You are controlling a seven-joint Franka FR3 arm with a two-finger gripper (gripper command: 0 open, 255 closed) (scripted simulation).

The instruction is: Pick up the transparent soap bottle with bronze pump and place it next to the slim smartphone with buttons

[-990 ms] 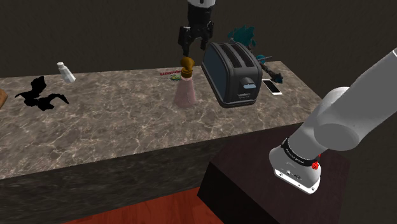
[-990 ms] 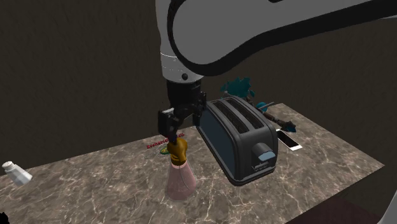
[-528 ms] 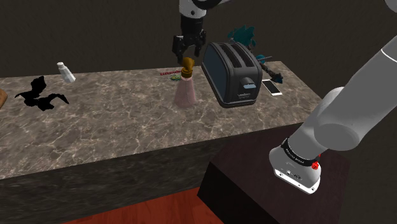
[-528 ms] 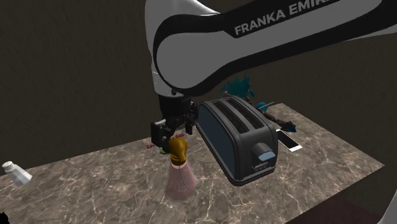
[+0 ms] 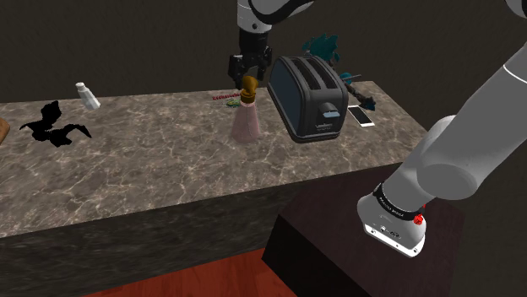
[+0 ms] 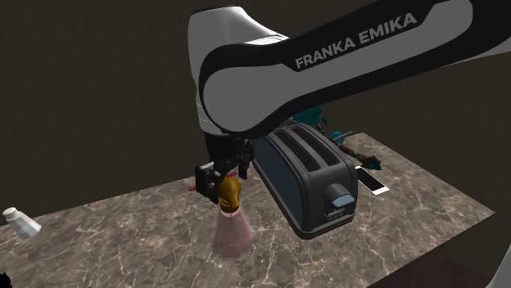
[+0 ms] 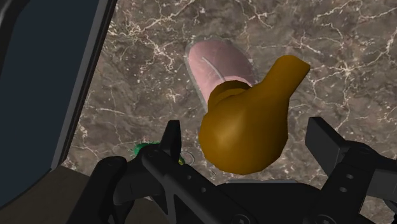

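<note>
Soap bottle (image 5: 246, 121): pinkish see-through cone, rounded bronze pump (image 7: 248, 127), upright around the middle of the veined counter's (image 5: 160, 160) depth.
Gripper (image 5: 248, 78): I read it open, jaws either side of the pump.
Toaster (image 5: 308, 97): dark, glossy, just beside the bottle.
Smartphone (image 5: 361, 116): thin white slab past the toaster.

Shoulder and closer second exterior views share toaster (image 5: 311, 99).

toaster (image 7: 44, 76) cropped in wrist view, smartphone (image 6: 375, 182) partly behind toaster
</note>
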